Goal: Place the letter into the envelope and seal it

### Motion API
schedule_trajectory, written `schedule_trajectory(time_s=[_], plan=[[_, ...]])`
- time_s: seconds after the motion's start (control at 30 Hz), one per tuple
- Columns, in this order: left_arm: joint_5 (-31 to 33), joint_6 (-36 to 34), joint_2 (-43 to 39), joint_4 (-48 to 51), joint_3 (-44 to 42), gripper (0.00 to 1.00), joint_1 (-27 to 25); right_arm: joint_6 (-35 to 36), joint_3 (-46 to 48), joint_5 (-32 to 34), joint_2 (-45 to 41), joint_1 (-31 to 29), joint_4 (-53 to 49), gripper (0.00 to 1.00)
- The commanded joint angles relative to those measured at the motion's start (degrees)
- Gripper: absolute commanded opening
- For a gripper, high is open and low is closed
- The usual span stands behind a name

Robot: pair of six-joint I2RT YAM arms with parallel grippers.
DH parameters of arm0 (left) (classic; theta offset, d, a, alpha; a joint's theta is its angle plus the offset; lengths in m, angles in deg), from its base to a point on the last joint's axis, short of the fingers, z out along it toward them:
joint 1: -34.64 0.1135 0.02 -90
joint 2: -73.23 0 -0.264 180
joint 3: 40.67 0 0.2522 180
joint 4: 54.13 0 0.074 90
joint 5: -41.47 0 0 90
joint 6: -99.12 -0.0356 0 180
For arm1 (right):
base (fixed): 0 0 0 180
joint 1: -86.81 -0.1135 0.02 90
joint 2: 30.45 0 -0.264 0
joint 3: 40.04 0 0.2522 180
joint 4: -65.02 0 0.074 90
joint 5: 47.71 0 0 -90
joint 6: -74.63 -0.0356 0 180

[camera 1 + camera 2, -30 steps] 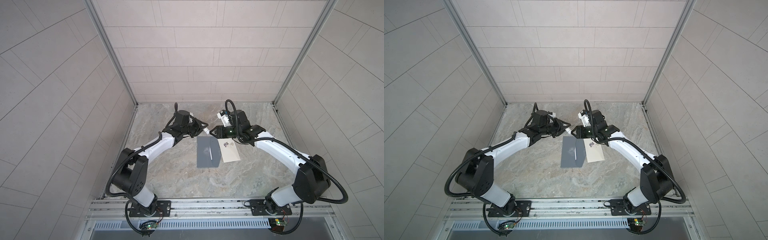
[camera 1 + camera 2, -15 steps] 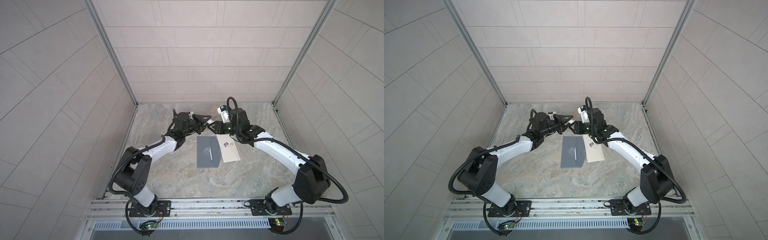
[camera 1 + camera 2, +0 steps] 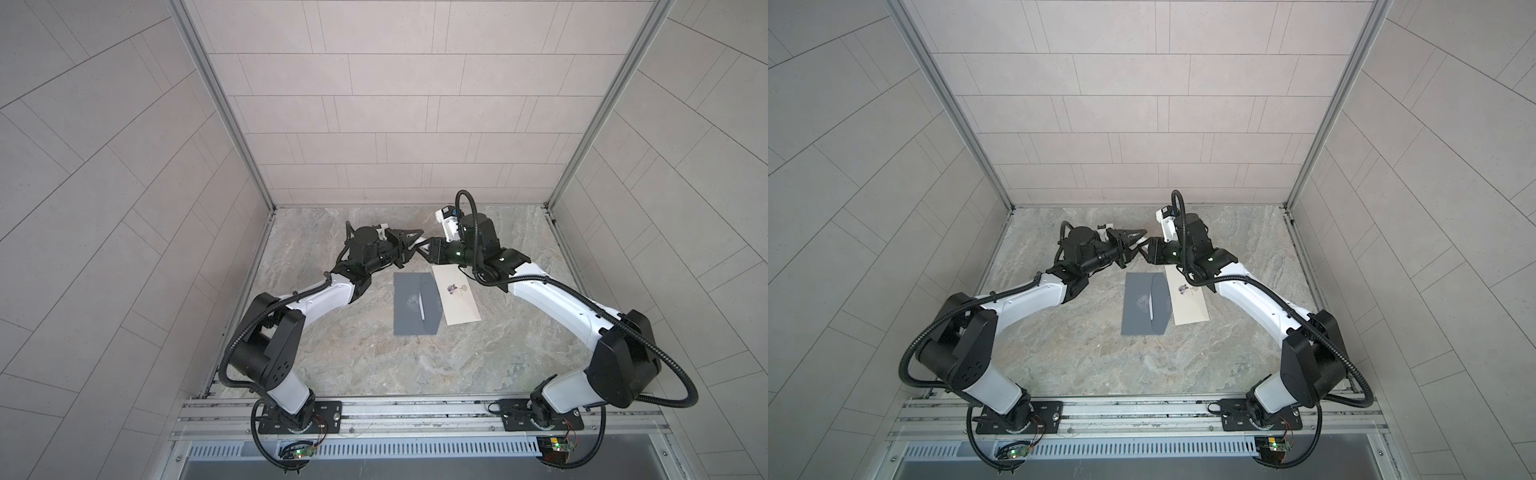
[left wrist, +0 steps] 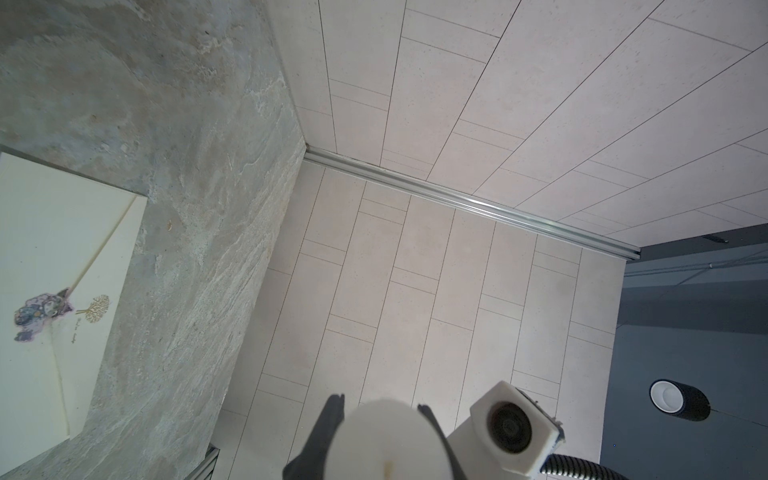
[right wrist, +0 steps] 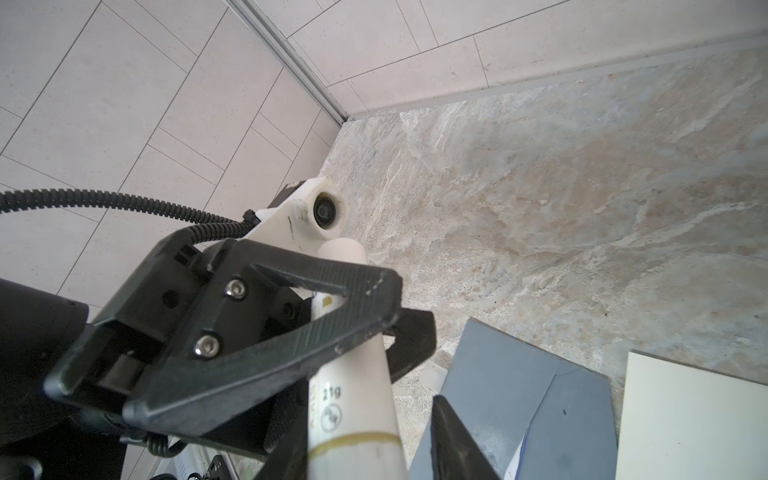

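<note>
Not sealed yet. Flat on the counter (image 3: 374, 374): grey envelope (image 3: 409, 305), flap open, with a cream sheet (image 3: 457, 299) just beside it. Maybe the letter, so maybe not in. Up in the air: white glue stick (image 5: 353, 382), squeezed by left pincer (image 5: 399, 316). Right pincer (image 5: 361, 428) around its cap end, squeezing or not, cannot tell. Gluing and closing left to do.

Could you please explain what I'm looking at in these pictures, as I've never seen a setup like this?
A robotic left arm and right arm stand at a stone-patterned table inside a tiled booth. Two pictures look down from overhead; the other two are taken from the arms' wrists. On the table lie a grey folded paper and a cream paper with a small picture, edges meeting. The left claw clamps a white glue stick in the air. The right claw flanks its end with both fingers; whether it grips is unclear.
</note>
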Motion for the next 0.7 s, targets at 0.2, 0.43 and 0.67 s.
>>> schedule_trajectory(time_s=[0.2, 0.43, 0.67], plan=[[-1.3, 2.6, 1.7, -3.6, -0.2, 0.00, -1.1, 2.0, -2.5, 1.7, -0.7, -0.2, -1.3, 0.43], [-1.5, 2.4, 1.9, -3.2, -0.3, 0.00, -1.3, 2.2, -3.1, 1.4, -0.1, -0.2, -2.2, 0.22], [-1.8, -1.8, 0.0, 1.6, -1.4, 0.33, -0.3, 3.2, -5.6, 3.2, -0.2, -0.2, -6.9, 0.00]])
